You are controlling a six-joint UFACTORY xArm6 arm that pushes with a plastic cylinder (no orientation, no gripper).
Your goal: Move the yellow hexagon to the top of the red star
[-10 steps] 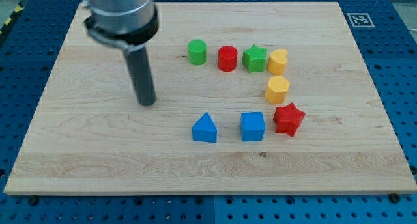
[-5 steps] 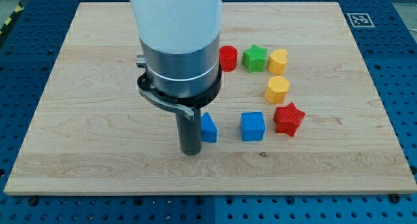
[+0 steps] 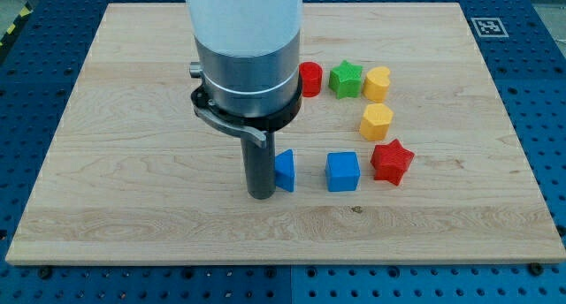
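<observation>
The yellow hexagon (image 3: 376,121) lies right of centre, just above the red star (image 3: 392,161) and nearly touching it. My tip (image 3: 260,195) rests on the board at the left side of the blue triangle (image 3: 285,171), far left of both. The arm's body hides part of the triangle and the green cylinder.
A blue cube (image 3: 342,171) sits between the triangle and the red star. A red cylinder (image 3: 310,78), a green star (image 3: 346,79) and a second yellow block (image 3: 378,82) form a row above the hexagon. The wooden board (image 3: 106,163) has a marker (image 3: 487,26) at its top right.
My tip swept from the board's upper left down to the left side of the blue triangle, then moved slightly up the board. Only the blue triangle has visibly moved.
</observation>
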